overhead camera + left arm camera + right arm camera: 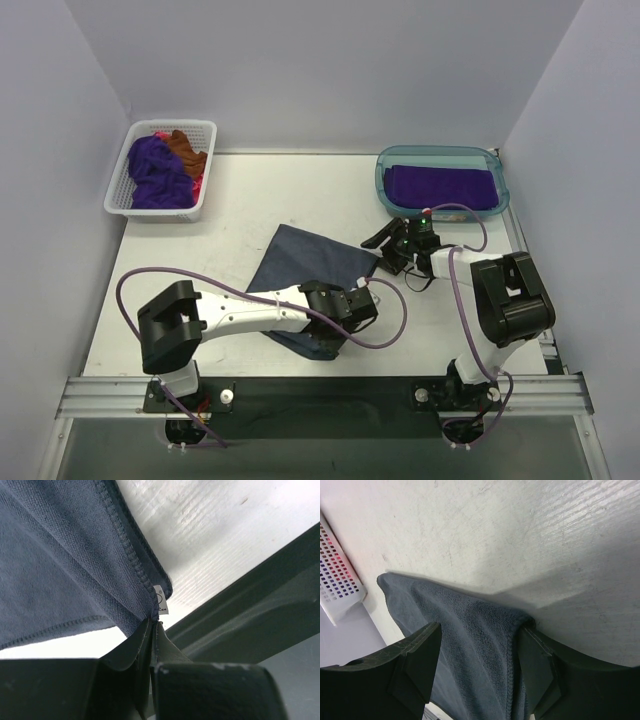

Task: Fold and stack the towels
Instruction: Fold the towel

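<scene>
A slate blue-grey towel [300,265] lies in the middle of the table. My left gripper [370,298] is shut on one hemmed corner of it, right beside a small white label [161,601]; the cloth [65,555] hangs away from the pinched jaws [153,625]. My right gripper [385,252] is open and straddles the towel's right corner [470,635], with one finger [537,660] against the hem. A folded deep purple towel [440,185] lies in the teal tub [385,190]. Crumpled purple [155,170], rust-brown [185,148] and pink towels fill the white basket [205,160].
The basket stands at the far left and its lattice wall [337,575] shows in the right wrist view. The tub sits at the far right, just behind my right gripper. A dark rail [320,392] runs along the near table edge. Purple cables loop off both arms.
</scene>
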Motion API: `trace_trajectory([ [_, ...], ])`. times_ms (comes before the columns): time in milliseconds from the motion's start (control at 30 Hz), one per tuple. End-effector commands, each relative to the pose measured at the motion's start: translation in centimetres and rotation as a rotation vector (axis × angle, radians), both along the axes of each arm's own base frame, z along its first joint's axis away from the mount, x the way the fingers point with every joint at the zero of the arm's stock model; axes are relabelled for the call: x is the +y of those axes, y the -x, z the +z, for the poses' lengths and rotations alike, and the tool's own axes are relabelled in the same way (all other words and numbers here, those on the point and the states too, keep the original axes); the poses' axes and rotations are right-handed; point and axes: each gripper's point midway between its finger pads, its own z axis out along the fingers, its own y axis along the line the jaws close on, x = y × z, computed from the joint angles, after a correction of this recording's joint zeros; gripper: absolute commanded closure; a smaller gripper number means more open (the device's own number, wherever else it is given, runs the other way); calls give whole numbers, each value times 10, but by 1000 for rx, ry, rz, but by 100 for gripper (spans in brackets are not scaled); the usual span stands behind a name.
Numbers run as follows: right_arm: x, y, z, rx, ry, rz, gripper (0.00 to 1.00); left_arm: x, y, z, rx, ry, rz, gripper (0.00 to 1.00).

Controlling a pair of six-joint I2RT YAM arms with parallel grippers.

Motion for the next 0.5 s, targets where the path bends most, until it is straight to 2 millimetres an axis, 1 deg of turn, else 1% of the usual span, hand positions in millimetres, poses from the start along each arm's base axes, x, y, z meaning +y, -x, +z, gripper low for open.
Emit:
trace_trajectory([
  [0, -14, 4, -18, 47, 94, -19, 39, -6, 6, 23, 20, 35, 8, 100],
  [233, -15, 3, -16, 41, 111, -8, 39, -10, 11, 35, 42, 62, 20, 100],
  [333, -15, 3, -17, 41, 114, -7, 39, -12, 14, 27, 61, 44, 25, 100],
  [367, -15, 2, -16, 40, 113, -7, 39, -13, 15, 17, 72, 19, 24, 100],
  [400, -15, 2, -17, 43, 111, -8, 39, -13, 17, 12, 80, 5, 20, 100],
  [433, -15, 2, -17, 42, 113, -6, 39, -13, 18, 1, 94, -23, 21, 100],
  [467, -15, 3, -17, 42, 114, -3, 39, -15, 19, -3, 101, -31, 20, 100],
])
